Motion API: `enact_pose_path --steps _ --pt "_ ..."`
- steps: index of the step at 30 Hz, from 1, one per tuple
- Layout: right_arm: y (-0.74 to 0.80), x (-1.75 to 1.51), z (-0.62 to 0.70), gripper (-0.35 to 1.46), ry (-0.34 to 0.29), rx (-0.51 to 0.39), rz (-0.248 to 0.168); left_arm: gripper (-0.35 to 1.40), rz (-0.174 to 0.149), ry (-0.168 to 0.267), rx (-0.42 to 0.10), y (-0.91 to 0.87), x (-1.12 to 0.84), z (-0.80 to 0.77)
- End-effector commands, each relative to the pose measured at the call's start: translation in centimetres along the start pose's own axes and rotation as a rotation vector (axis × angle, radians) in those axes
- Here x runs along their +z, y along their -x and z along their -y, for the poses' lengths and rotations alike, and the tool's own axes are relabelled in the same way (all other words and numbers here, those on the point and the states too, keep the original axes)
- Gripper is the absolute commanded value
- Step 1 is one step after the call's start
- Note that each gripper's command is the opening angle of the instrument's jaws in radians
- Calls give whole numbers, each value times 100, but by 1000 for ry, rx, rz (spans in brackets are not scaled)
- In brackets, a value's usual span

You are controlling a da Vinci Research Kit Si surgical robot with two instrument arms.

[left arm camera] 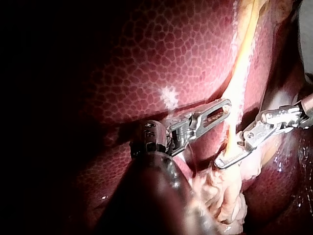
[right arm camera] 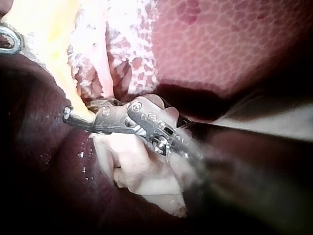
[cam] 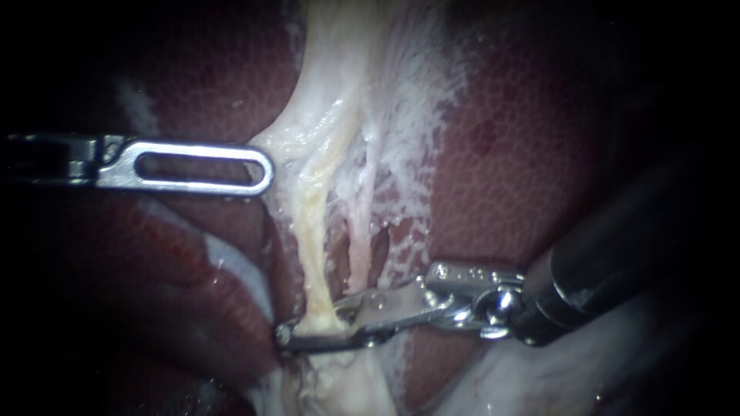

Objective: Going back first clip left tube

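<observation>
Left tube (cam: 312, 231): pale yellow, taut
Right instrument (cam: 289, 333): jaws clamped on it
Left instrument (cam: 267, 169): jaws closed, empty
Count: two tubes, two instruments

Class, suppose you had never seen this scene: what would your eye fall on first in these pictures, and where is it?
First, the yellowish left tube running down the pale tissue in the middle of the endoscope view, with the right instrument and its jaws closed across the tube's lower end. Next, the left instrument, its bright slotted tip reaching the pale tissue's edge from the left, against the dark red mottled liver.
</observation>
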Motion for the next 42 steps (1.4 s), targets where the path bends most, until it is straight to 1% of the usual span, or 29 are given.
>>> enact_pose_path --steps 1,7,8,9,12,14,16,17,19,21,24,25,28,32,37,42 --pt "0 0 0 -35 0 0 0 -35 1 1 0 0 0 0" --pt "0 0 0 -33 3 0 -1 -35 1 1 0 0 0 0" --pt "0 0 0 -22 3 0 -1 -35 1 1 0 0 0 0" --pt "0 1 0 -4 5 0 2 -35 1 1 0 0 0 0" --pt "-2 4 -1 36 -1 6 -19 -35 1 1 0 0 0 0" --pt "-4 8 -2 47 -6 -34 -34 -35 1 1 0 0 0 0" --pt "-7 12 -4 54 -11 -87 -49 -35 1 1 0 0 0 0" --pt "-8 14 -4 56 -14 -111 -61 -35 1 1 0 0 0 0" --pt "-9 16 -5 58 -17 -140 -71 -35 1 1 0 0 0 1" --pt "-10 17 -6 60 -7 -182 -77 -35 1 1 0 0 0 1" --pt "-10 17 -6 60 -8 -229 -78 -35 1 1 0 0 0 2" --pt "-10 16 -6 60 -9 -264 -78 -35 1 1 0 0 0 2" --pt "-11 15 -6 60 -11 -328 -79 -35 1 2 0 -1 0 2" --pt "-13 13 -6 60 -7 -392 -80 -35 1 2 0 -1 0 2" --pt "-14 11 -5 60 -9 -444 -81 -35 1 2 0 -1 0 2" --pt "-12 7 -4 60 -11 -445 -80 -35 2 2 0 -1 1 2"
